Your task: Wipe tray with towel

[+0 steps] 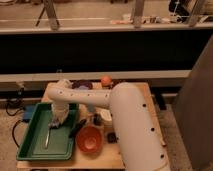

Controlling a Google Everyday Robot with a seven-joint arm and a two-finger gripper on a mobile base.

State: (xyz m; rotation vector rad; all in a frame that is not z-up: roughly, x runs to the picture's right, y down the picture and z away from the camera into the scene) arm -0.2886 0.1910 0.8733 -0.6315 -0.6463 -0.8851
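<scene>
One gripper (57, 119), grip state indiscernible, low over green tray (31, 132); slim utensil (47, 138) just beside the jaws: advise flat, firm towel strokes, skirting utensil and rim.

The green tray (30, 142), rectangular with a raised rim, is lying flat at the near-left corner of the table (95, 160), reaching along its left edge. The claw (58, 119) is hanging over the tray's far-right part, a pale towel (53, 125) bunching beneath it.
</scene>
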